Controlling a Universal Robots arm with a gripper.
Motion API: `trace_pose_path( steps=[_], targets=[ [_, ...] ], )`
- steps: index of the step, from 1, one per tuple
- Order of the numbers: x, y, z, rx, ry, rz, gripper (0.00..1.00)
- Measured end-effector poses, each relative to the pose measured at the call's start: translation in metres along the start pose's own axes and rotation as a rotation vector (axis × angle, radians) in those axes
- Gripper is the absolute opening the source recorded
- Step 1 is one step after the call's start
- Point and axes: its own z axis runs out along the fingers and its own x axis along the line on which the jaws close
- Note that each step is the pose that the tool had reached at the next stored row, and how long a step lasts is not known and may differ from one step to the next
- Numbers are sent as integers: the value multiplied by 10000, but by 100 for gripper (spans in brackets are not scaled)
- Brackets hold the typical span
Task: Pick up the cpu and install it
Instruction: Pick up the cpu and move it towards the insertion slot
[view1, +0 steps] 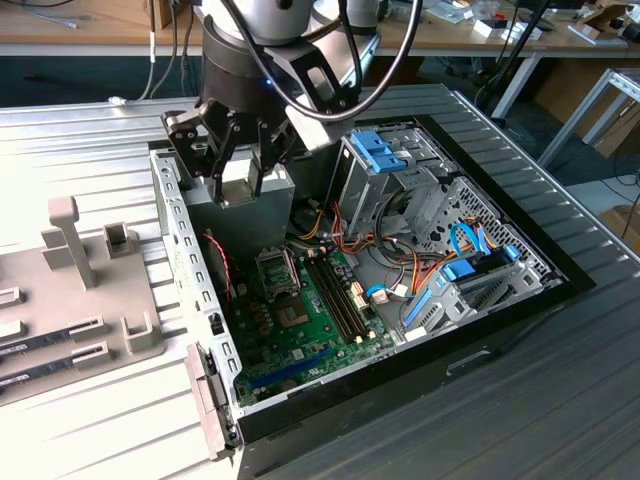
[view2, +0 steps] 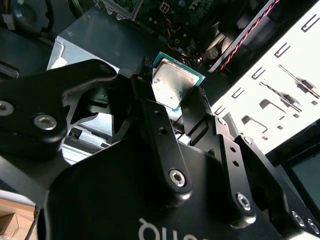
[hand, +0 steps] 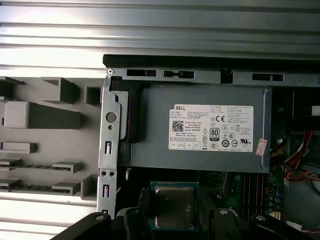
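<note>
The cpu (view2: 174, 82), a small square chip with a green rim and a dull silver lid, sits clamped between the two black fingers of my gripper (view2: 172, 79). In the first wrist view the cpu (hand: 174, 206) hangs just in front of the grey power-supply box (hand: 200, 125). In the exterior view the gripper (view1: 240, 185) hovers over the power supply (view1: 225, 215) at the back of the open computer case, above and behind the motherboard's cpu socket (view1: 277, 268), and apart from it.
The green motherboard (view1: 300, 320) lies in the case floor with memory slots beside the socket. A drive cage with blue clips (view1: 385, 155) and bundled cables stand toward the exterior view's right. A grey parts fixture (view1: 80, 290) sits outside the case on the exterior view's left.
</note>
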Motion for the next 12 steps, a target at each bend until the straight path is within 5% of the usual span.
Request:
trace_pose_path(
  steps=[12],
  targets=[
    [-16, -84, 3, 1, 0, 1, 47]
  ],
)
